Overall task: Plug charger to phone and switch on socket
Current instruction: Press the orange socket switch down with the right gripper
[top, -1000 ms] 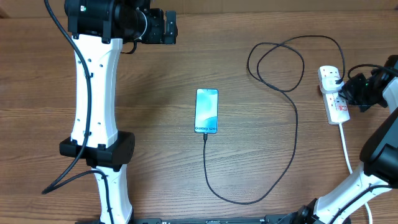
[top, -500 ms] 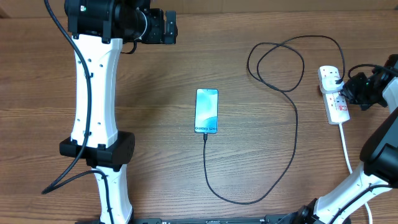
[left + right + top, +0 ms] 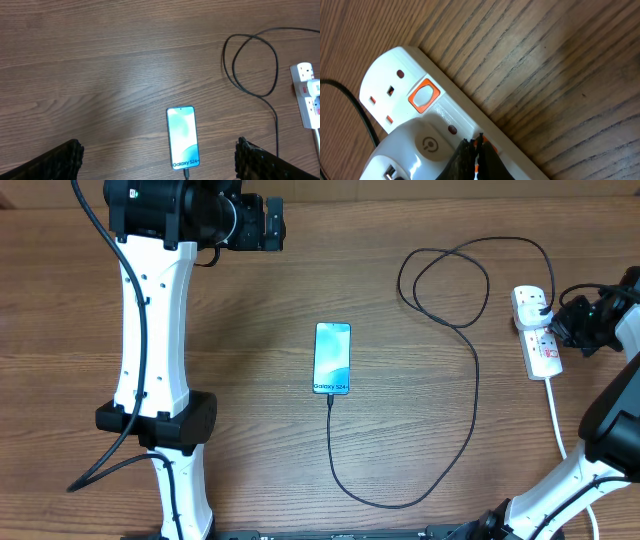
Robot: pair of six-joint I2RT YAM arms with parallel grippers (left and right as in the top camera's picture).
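The phone (image 3: 333,358) lies face up mid-table with its blue "Galaxy S24" screen lit; it also shows in the left wrist view (image 3: 182,137). The charger cable (image 3: 474,395) is plugged into the phone's lower end, curves round and loops back to the socket. The socket (image 3: 535,330) is a white power strip at the right edge, also in the right wrist view (image 3: 415,115). My right gripper (image 3: 476,141) is shut, its fingertips pressed on an orange switch of the socket. My left gripper (image 3: 270,223) is open and empty, held high at the far left.
A white cord (image 3: 556,415) runs from the socket toward the front right. Another orange switch (image 3: 424,94) sits at the strip's end. The left arm's white links reach over the table at the left.
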